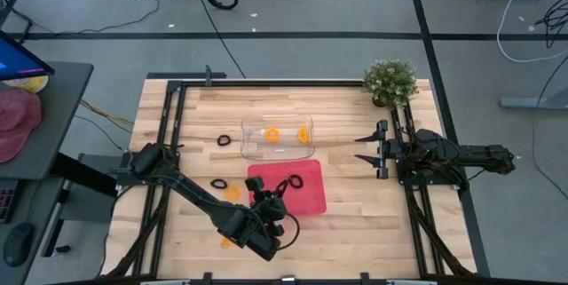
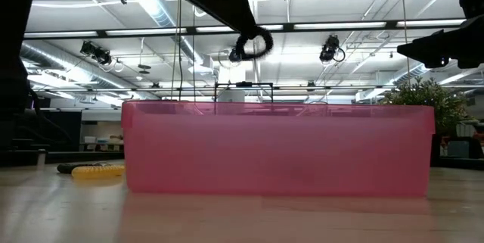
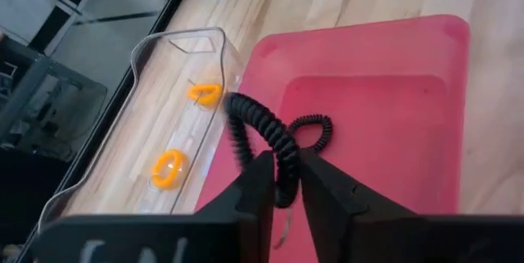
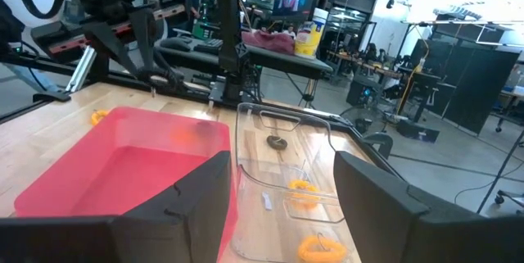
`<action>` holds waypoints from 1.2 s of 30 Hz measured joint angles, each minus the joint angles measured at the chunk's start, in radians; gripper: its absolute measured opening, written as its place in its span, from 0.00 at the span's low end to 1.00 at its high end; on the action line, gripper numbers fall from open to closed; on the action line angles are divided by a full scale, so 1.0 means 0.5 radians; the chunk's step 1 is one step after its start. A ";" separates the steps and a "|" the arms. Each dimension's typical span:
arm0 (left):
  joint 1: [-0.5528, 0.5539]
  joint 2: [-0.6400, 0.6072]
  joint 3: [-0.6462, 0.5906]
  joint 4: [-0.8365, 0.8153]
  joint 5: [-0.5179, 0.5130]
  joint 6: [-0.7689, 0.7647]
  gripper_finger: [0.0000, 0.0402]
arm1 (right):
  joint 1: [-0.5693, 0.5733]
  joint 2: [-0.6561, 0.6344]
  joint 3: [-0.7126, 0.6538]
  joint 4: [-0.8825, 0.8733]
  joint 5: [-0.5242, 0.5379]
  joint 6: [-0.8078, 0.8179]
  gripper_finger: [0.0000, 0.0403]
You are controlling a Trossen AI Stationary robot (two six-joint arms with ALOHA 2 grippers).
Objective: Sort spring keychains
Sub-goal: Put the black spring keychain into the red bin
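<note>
We see a wooden counter (image 1: 355, 205) from above, with a pink tray (image 1: 306, 192) near its middle and a clear tray (image 1: 257, 147) just beyond it. The left tool (image 3: 278, 185) hangs over the pink tray's near left part with a black spring keychain (image 3: 270, 136) pinched between its two dark fingers (image 3: 250, 189); the fingers stand close together with the coil's lower end caught between them, and the rest of the cord curls up and away above the tray floor. The right tool (image 4: 278, 185) waits at the right side of the counter, its fingers spread wide and empty.

Two orange keychains (image 1: 272, 134) lie inside the clear tray. One more black keychain (image 1: 223, 139) lies left of the clear tray, another black one (image 1: 217, 182) and an orange one (image 1: 232, 193) lie left of the pink tray, and one orange one (image 1: 225, 241) shows beside the left arm near the counter's front.

We judge the step to be dropping the black coil into the pink tray. To do it well, we would keep the tool over the tray's floor, away from the rim, and part the fingers fully so the springy cord falls free and does not snag.
</note>
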 joint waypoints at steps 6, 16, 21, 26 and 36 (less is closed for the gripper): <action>0.000 0.000 0.000 -0.002 -0.001 -0.056 0.28 | 0.000 0.000 0.000 0.000 0.000 0.000 0.55; -0.015 -0.014 0.000 -0.017 0.052 -0.050 0.45 | 0.000 0.000 0.000 0.000 0.000 0.000 0.55; -0.032 -0.086 0.000 -0.229 0.177 -0.218 0.44 | 0.000 0.000 0.000 0.000 0.000 0.000 0.55; -0.099 -0.162 0.002 -0.561 0.209 -0.556 0.44 | 0.000 0.000 0.000 -0.001 0.000 0.000 0.55; -0.247 -0.224 0.002 -1.037 0.103 -1.088 0.44 | 0.000 0.000 0.000 0.001 0.000 0.000 0.55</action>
